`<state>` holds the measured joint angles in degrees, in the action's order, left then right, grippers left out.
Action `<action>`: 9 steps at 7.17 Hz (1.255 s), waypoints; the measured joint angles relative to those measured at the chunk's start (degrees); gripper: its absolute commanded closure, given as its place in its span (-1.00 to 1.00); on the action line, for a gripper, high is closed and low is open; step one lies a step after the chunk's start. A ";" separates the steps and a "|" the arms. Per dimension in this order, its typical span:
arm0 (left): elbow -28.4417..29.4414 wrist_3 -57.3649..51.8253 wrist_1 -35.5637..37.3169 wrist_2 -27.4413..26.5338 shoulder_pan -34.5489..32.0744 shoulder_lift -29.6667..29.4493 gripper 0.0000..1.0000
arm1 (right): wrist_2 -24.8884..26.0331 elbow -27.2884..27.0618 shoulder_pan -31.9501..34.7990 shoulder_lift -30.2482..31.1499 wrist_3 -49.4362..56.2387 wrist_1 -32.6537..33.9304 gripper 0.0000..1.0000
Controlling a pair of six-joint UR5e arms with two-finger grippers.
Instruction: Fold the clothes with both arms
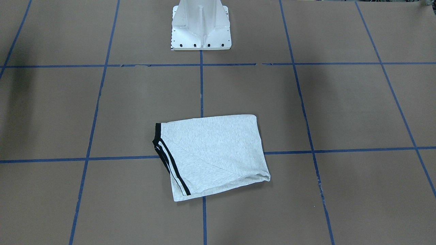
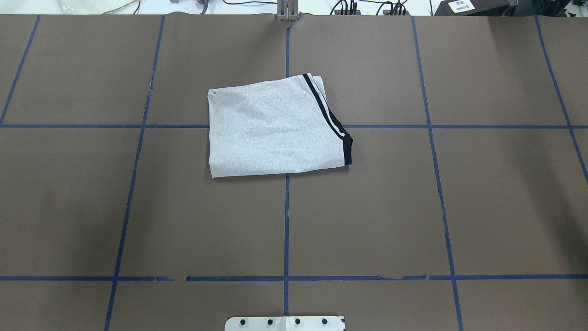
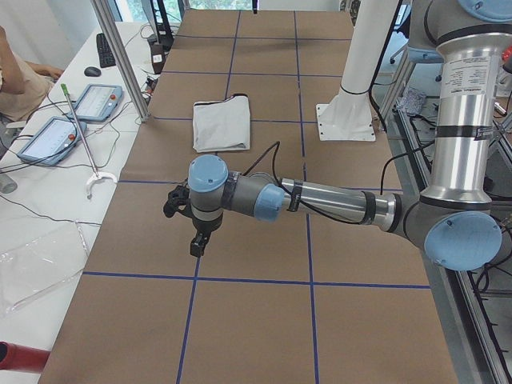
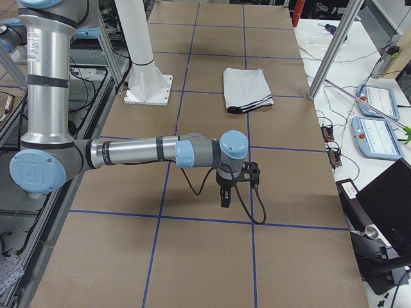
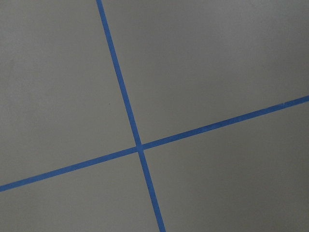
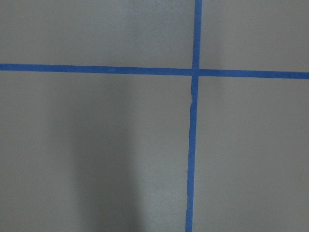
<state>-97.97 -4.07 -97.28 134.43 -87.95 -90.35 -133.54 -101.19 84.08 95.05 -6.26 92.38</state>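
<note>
The clothes are one light grey T-shirt [image 2: 271,133] folded into a compact rectangle at the table's middle, with black-and-white striped trim along one edge [image 1: 172,163]. It also shows in both side views [image 3: 222,124] [image 4: 247,90]. No print is visible. The left arm [image 3: 320,200] reaches out low over bare table, and its gripper [image 3: 198,244] points down, well away from the shirt. The right arm [image 4: 141,153] is stretched out likewise, its gripper [image 4: 224,199] hanging over bare table. Both grippers show only in the side views, so I cannot tell whether they are open or shut.
Brown paper with blue tape grid lines [image 2: 286,220] covers the table. The white pedestal base [image 1: 201,25] stands at the robot's side. Teach pendants [image 3: 96,100] [image 4: 379,99], cables and a person's arm [image 3: 16,80] are on the side benches.
</note>
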 measured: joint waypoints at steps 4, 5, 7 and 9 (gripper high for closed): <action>-2.46 0.11 -0.07 0.03 -0.64 0.80 -1.00 | 0.43 1.77 0.38 -0.25 -0.45 -0.55 -1.00; -3.47 0.05 -0.09 -0.04 -0.92 1.59 -1.00 | 0.16 1.61 0.38 -0.34 -0.49 -0.57 -1.00; -2.99 -0.08 -0.16 -0.41 -1.42 2.22 -1.00 | 0.03 1.42 0.39 -0.45 -0.50 -0.60 -1.00; -2.30 0.06 -0.06 -0.72 -1.56 2.36 -1.00 | 0.04 1.74 0.36 -0.65 -0.51 -0.55 -1.00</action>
<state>-100.26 -4.01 -97.34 133.71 -89.51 -87.99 -133.50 -99.45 84.43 94.40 -6.77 91.83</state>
